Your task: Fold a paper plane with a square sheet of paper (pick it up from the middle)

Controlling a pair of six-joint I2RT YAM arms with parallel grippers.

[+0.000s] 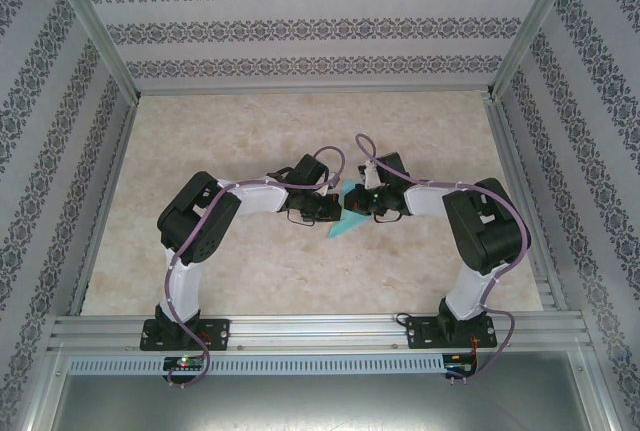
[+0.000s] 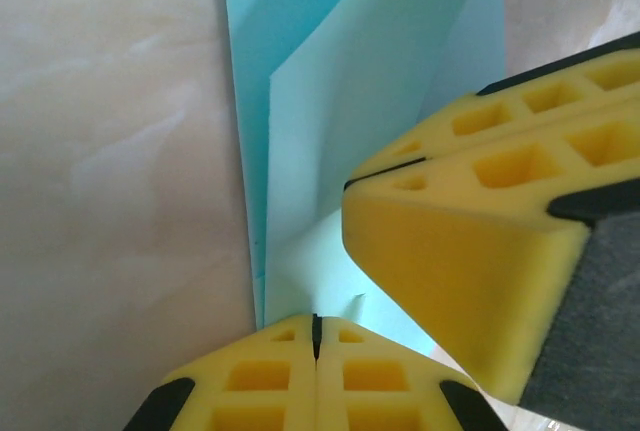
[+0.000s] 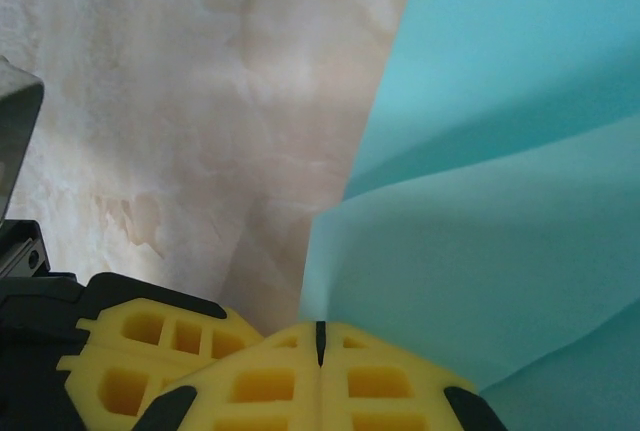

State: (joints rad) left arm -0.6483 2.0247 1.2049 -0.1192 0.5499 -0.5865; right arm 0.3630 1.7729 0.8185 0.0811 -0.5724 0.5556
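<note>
I see the paper plane [image 1: 338, 225] at the table's [image 1: 250, 271] centre, my left gripper [image 1: 333, 209] at its nine o'clock, right gripper [image 1: 356, 205] at three.

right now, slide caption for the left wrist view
Left gripper and right gripper, both shut, nose to nose over the partly folded teal paper on the table

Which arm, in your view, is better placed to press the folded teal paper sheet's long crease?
Likely left: the shut left end effector sits at one end of the folded teal paper sheet's crease, which runs straight ahead of it.
</note>
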